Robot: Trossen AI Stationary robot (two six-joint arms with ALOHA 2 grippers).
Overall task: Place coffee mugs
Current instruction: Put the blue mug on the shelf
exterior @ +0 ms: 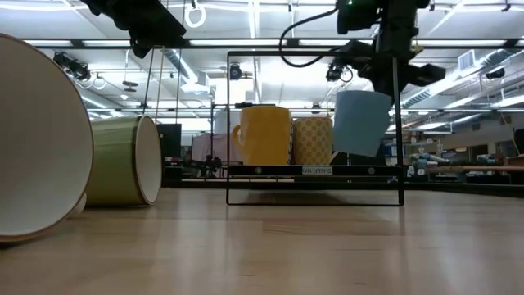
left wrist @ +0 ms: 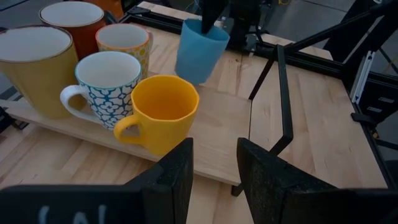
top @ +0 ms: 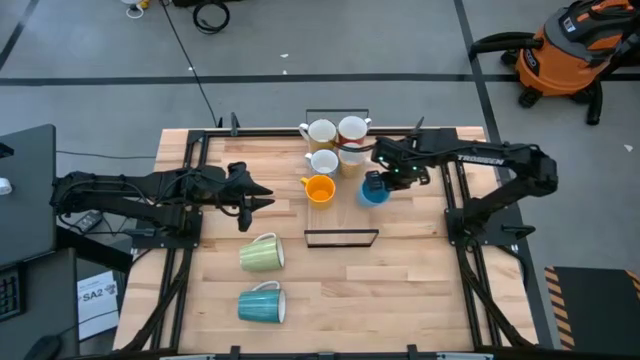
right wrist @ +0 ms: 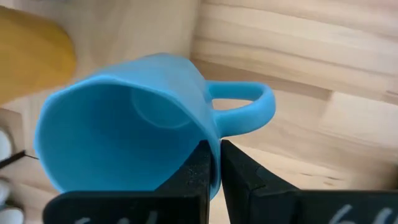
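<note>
Your right claw was clenched on the rim of the blue mug, one finger inside and one outside the wall, and it held that mug in the air, tilted, clear of the surface in the low view. The mug hung near the far edge of the surface, just beside the orange mug and above the right end of the low tray. On that tray you had a cluster standing upright: the orange mug at the front, a white mug with a blue pattern touching it from behind, then a tan-yellow mug and a red-orange mug at the far edge, with one more pale patterned mug tucked between them. A thin black wire frame stood around the tray's near side. Your left claw hovered released and empty, fingers parted, toward the left edge of the surface, pointed at the cluster. Nearer the front edge, well apart from the tray, a pale green mug lay on its side, and a teal mug lay on its side closer again to the front edge, both with white insides showing.
</note>
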